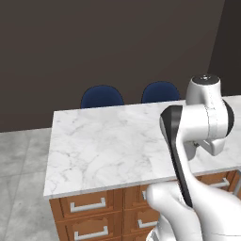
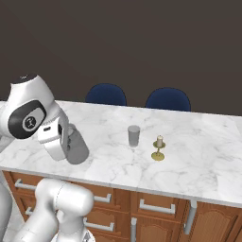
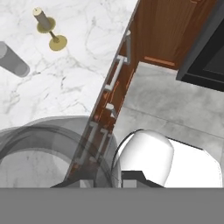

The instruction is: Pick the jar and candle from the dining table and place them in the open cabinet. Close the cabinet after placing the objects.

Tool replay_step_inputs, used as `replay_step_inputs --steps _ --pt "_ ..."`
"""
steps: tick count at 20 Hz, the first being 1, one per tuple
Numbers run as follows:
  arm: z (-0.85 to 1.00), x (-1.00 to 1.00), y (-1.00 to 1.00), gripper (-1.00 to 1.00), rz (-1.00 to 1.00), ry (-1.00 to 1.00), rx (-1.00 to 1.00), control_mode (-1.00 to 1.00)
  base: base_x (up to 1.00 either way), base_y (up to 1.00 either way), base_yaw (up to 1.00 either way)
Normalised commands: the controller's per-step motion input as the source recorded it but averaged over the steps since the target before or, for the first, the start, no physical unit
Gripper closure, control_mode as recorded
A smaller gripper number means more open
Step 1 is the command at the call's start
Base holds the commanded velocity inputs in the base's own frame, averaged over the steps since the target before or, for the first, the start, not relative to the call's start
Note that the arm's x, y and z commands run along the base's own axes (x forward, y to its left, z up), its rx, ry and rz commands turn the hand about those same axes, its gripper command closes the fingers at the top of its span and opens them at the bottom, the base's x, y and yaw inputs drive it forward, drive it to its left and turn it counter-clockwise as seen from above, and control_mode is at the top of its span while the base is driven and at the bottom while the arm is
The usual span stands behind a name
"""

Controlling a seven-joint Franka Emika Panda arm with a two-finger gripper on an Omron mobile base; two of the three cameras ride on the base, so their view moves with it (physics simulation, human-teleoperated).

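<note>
The arm (image 2: 56, 137) rises closest, its fingers drawn together on the jar above the near edge of the bench (image 2: 198, 156). A glass (image 2: 133, 135) and the candle (image 2: 159, 148) stand upright just beside each other mid-bench. The jar looks light and slick; grip its sides. The candle seems top-heavy; take its stem.

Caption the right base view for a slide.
Glass and candle stand apart on the marble dining table; the gripper hangs left of them.

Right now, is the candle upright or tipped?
Upright. The candle stands on its round base on the dining table, right of the glass in the right base view.
</note>
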Motion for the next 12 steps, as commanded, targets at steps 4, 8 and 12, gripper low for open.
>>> replay_step_inputs --steps 4,8,12 --pt "0.0 0.0 0.06 1.0 0.0 0.0 0.0 1.0 -0.08 0.01 0.0" --pt "0.0 0.0 0.0 1.0 0.0 0.0 0.0 1.0 -0.33 0.0 -0.02" --pt "0.0 0.0 0.0 1.0 0.0 0.0 0.0 1.0 -0.36 0.0 -0.08"
